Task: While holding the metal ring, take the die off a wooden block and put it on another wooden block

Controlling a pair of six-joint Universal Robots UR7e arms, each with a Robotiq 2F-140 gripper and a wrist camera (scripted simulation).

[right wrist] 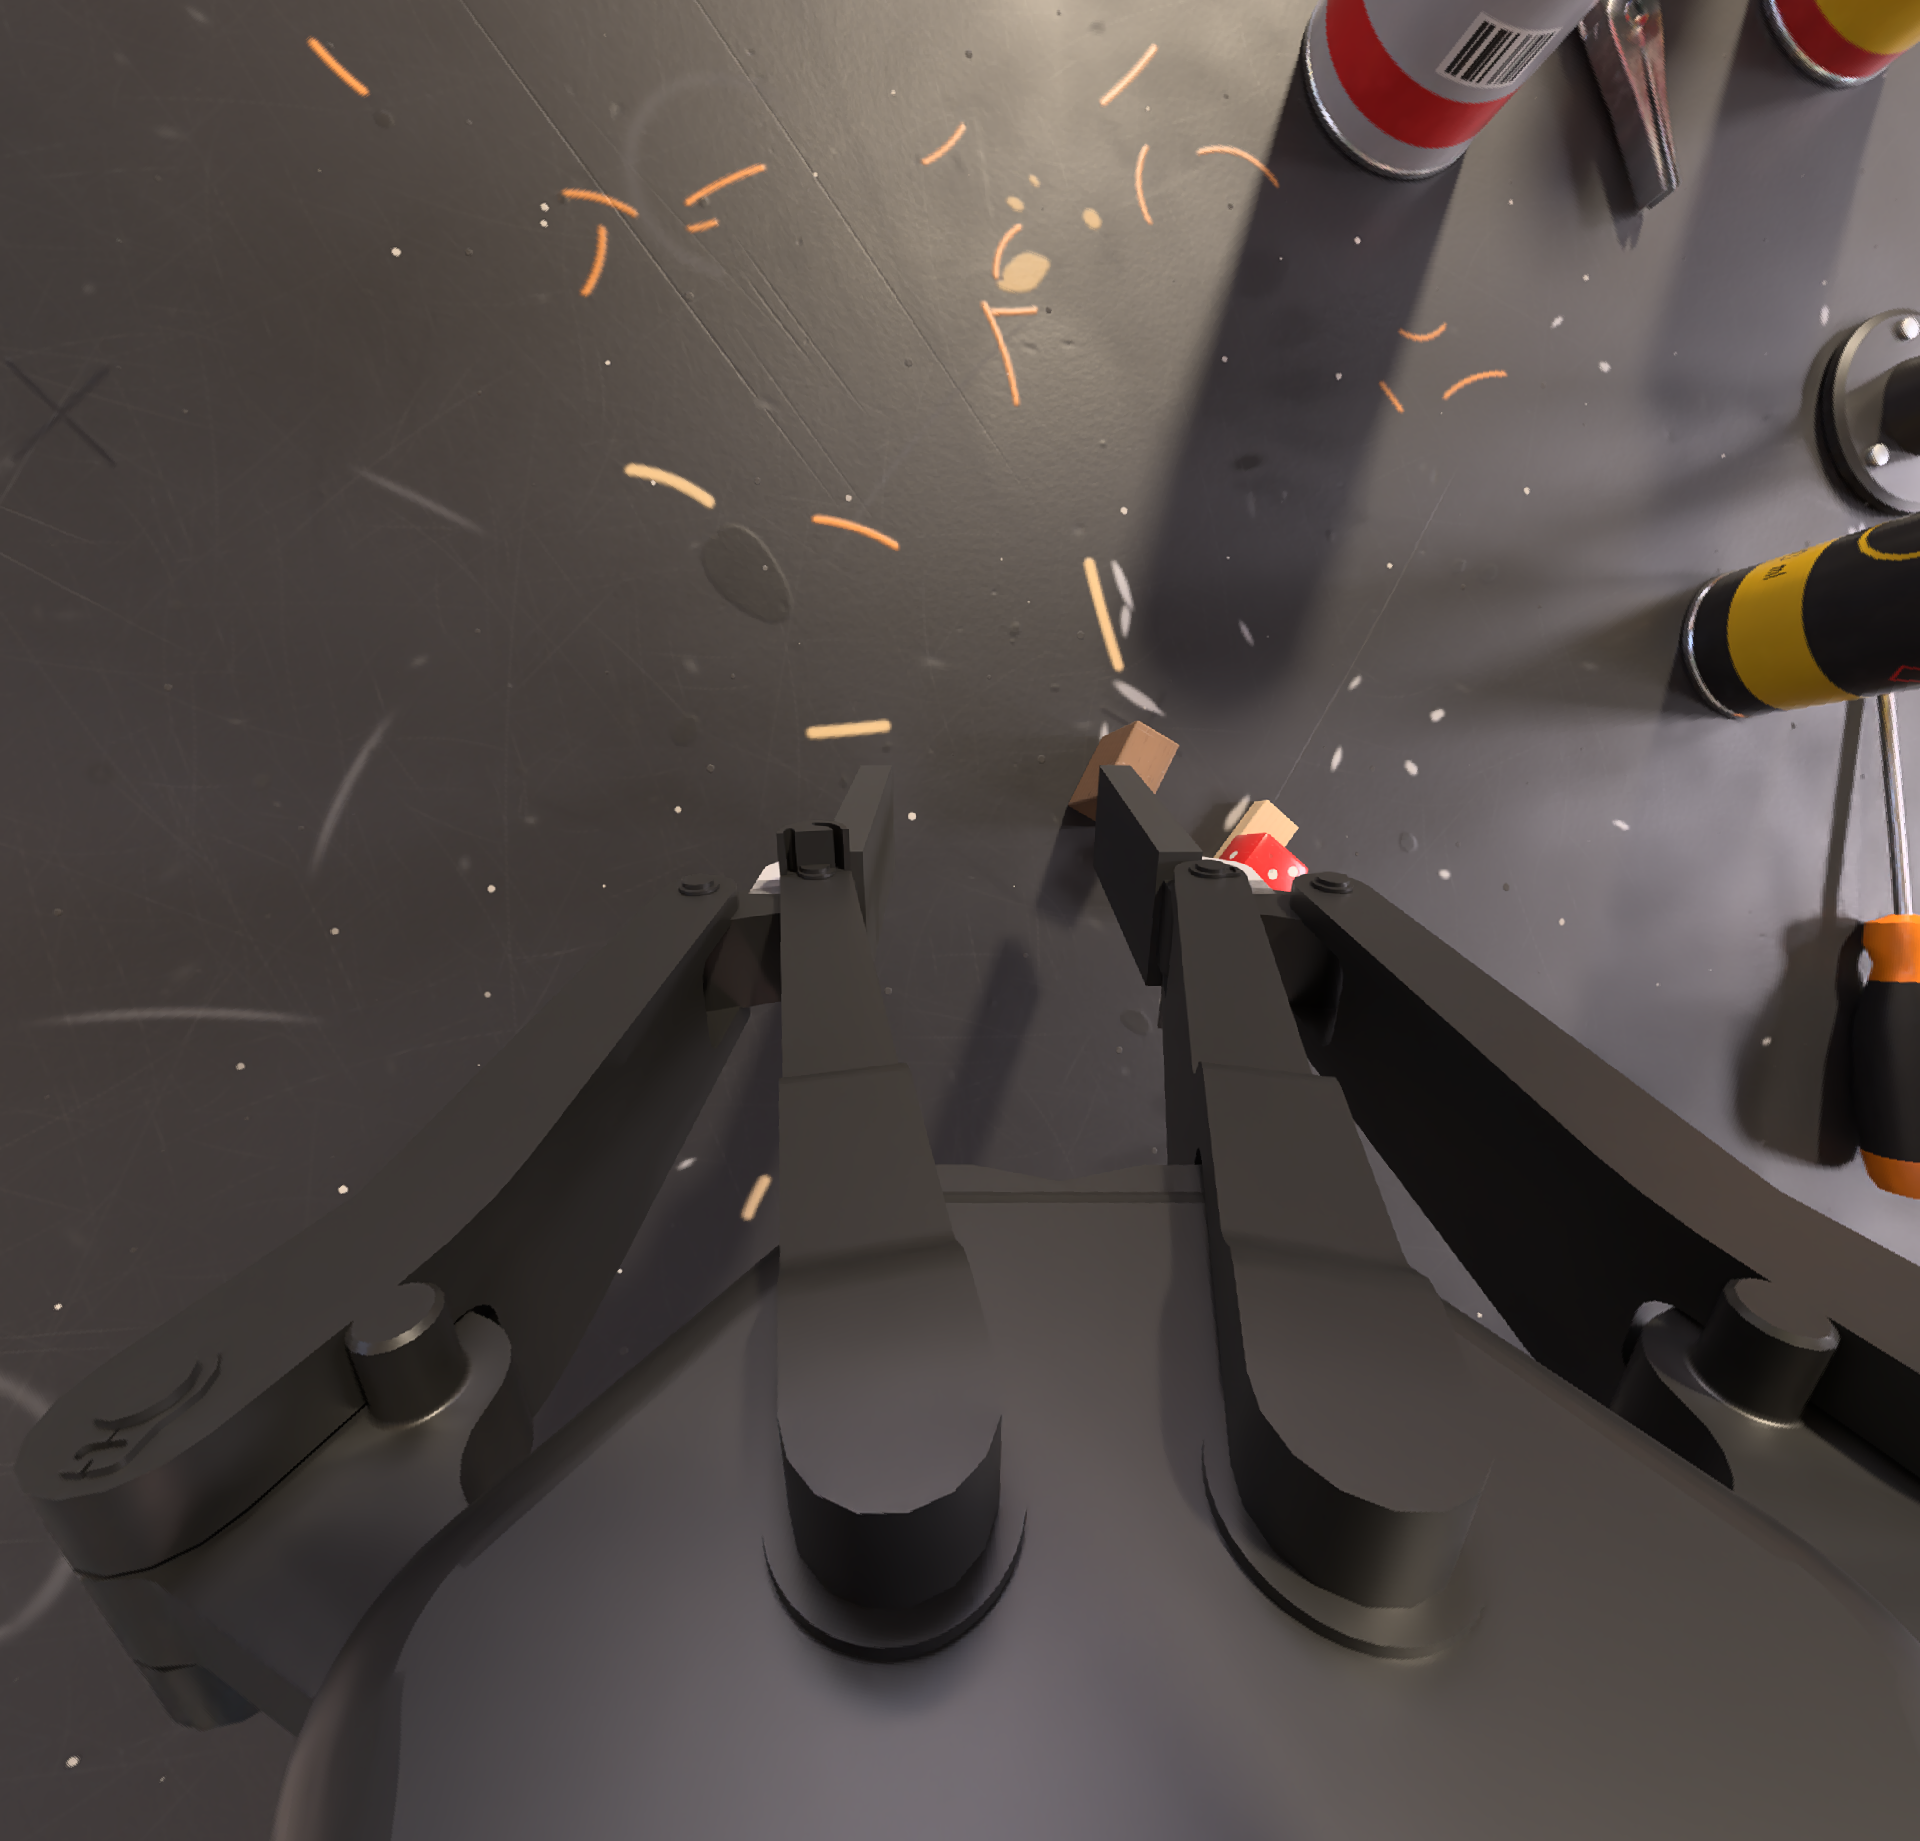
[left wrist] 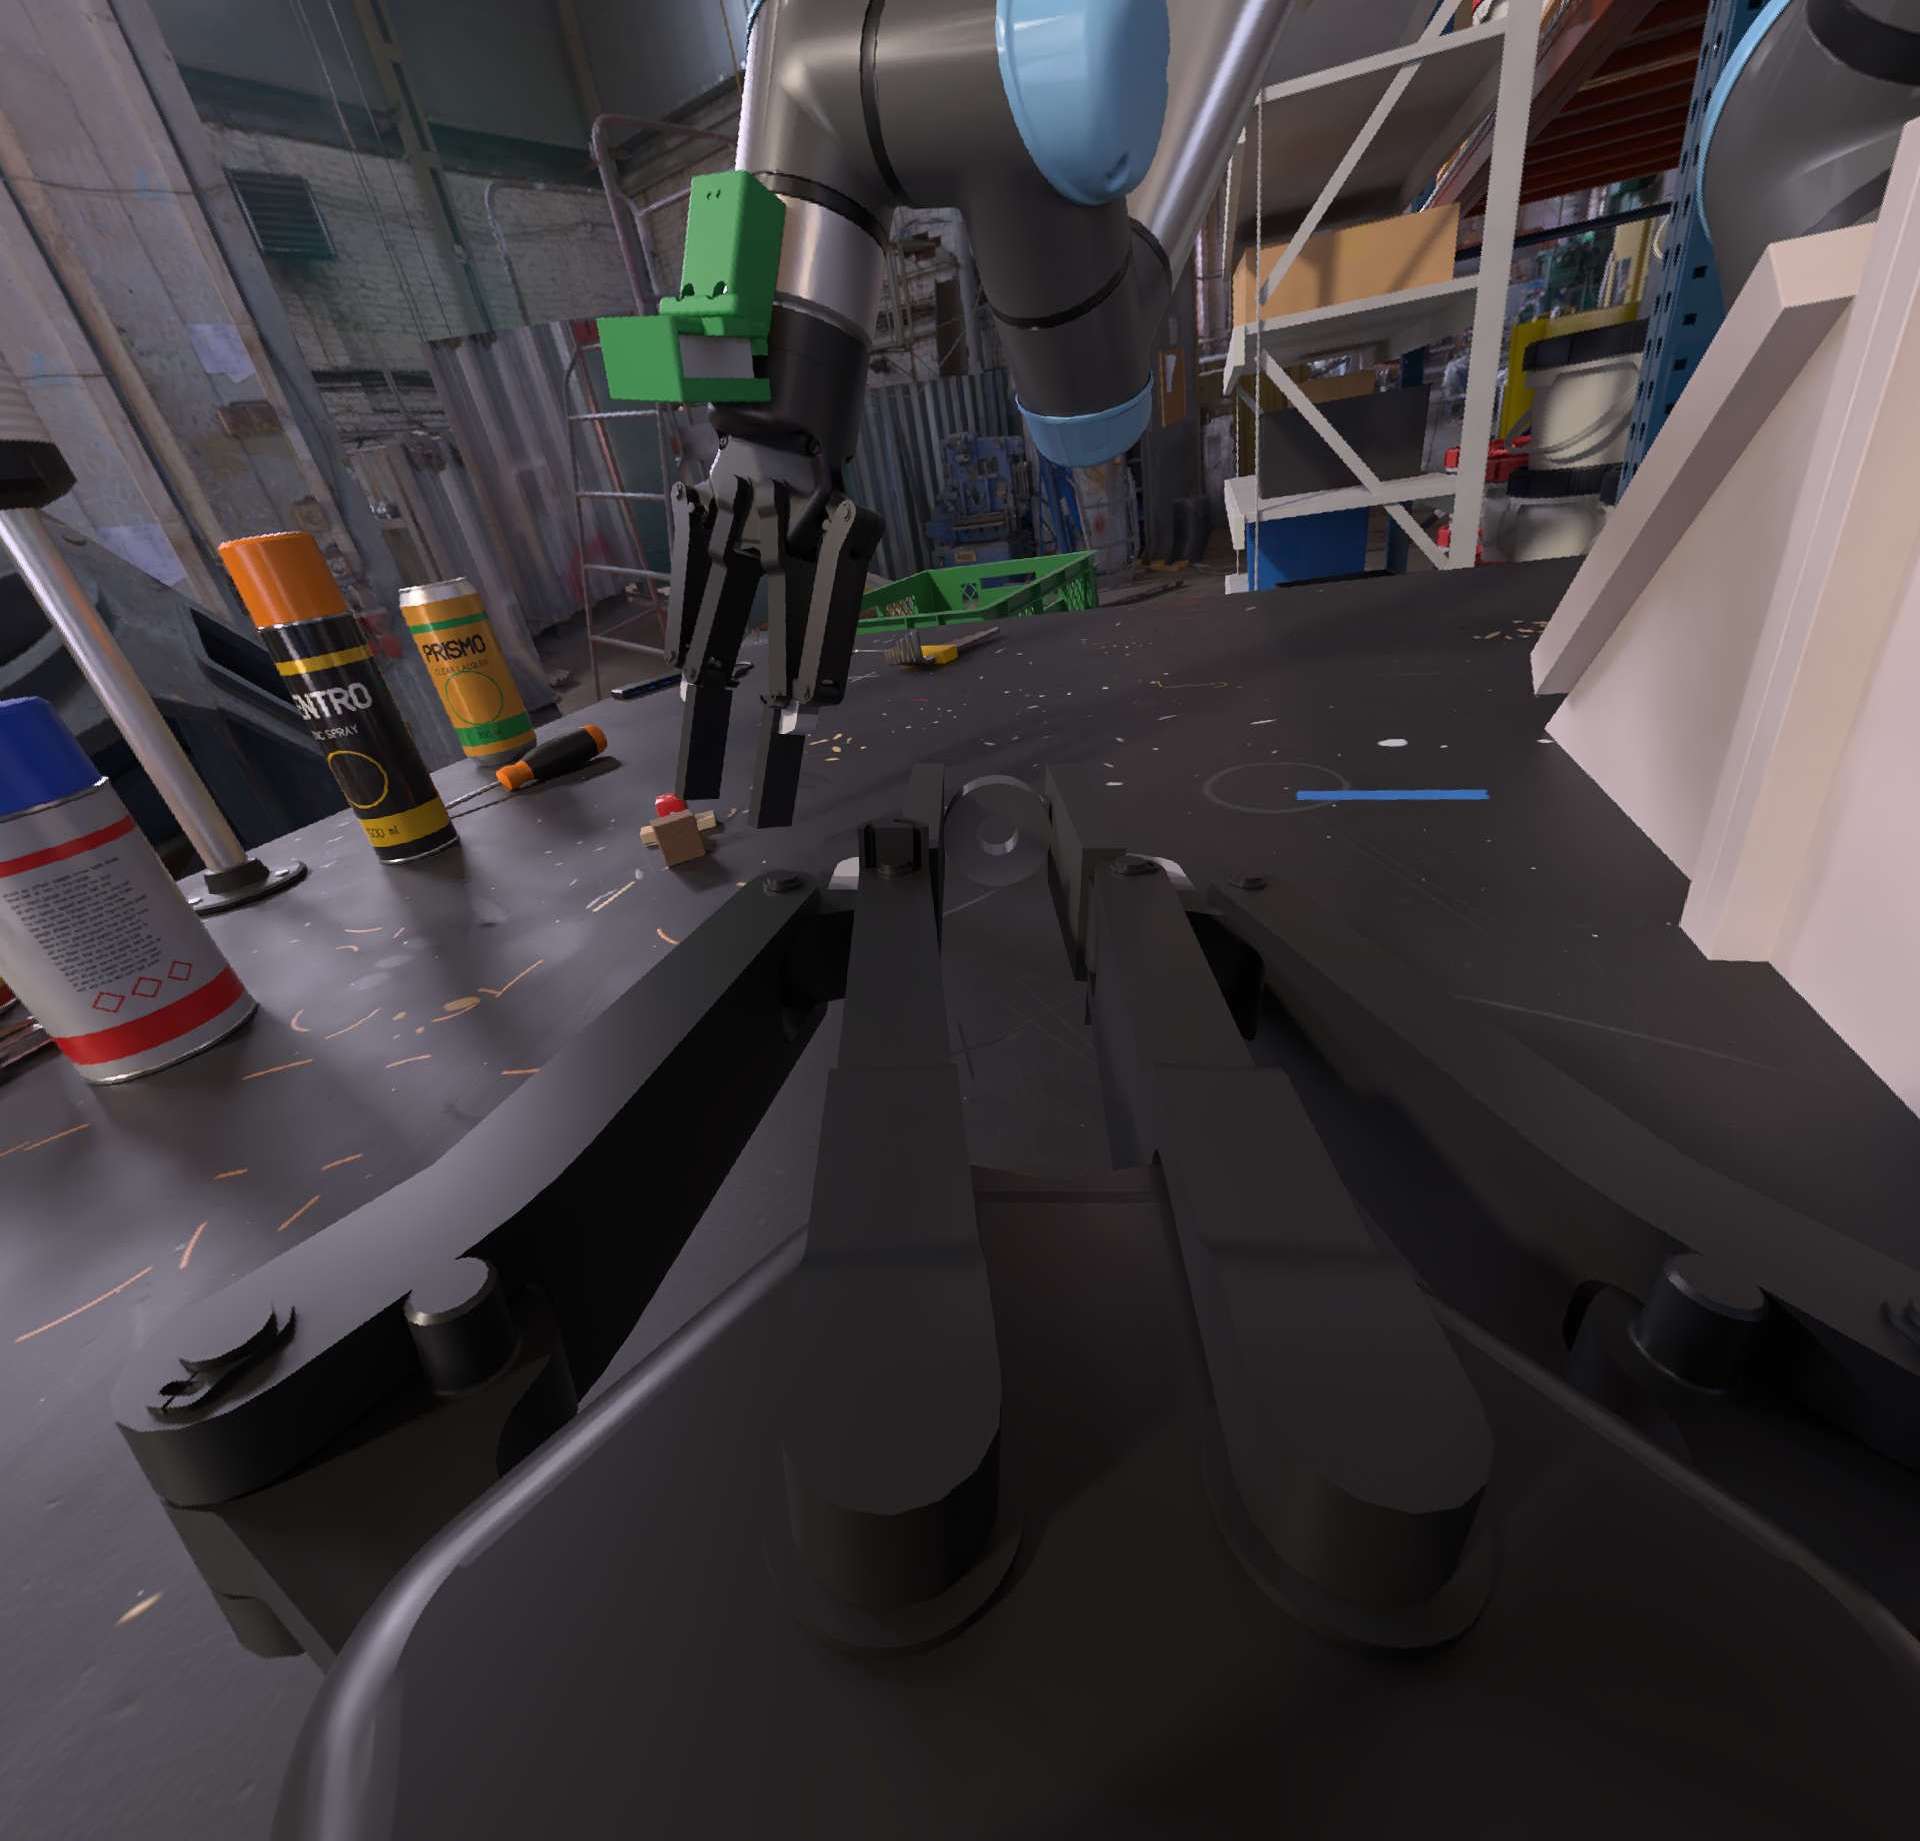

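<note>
The left gripper point(left wrist: 992, 825) sits at the centre of the left wrist view, its 2 fingers closed on the metal ring point(left wrist: 994, 828), a grey disc-like ring held on edge between the pads, above the dark table point(left wrist: 1351, 960). Left of it and slightly higher in the frame, the right gripper point(left wrist: 740, 789) hangs from its arm with fingers pointing down and parted, nothing between them. Just below those fingertips, at centre left, stand the wooden blocks point(left wrist: 681, 837), with the red die point(left wrist: 670, 805) resting on top of the farther one.

In the right wrist view the right gripper point(right wrist: 992, 815) is partly open and empty. Its right-hand finger point(right wrist: 1132, 835) crosses in front of a brown wooden block point(right wrist: 1138, 752) at centre right. Just to the right, the die point(right wrist: 1262, 859), red with white pips, lies on a second, paler block point(right wrist: 1268, 821), outside the fingers and beside the right-hand one.

Farther out in the left wrist view, a black spray can with an orange cap point(left wrist: 332, 695), a yellow drink can point(left wrist: 468, 671) and an orange-and-black screwdriver point(left wrist: 551, 755) occupy the middle left, and a white spray can with red bands point(left wrist: 99, 918) fills the left edge. A blue strip point(left wrist: 1392, 795) marks the table at centre right, and a green crate point(left wrist: 982, 591) sits behind.
</note>
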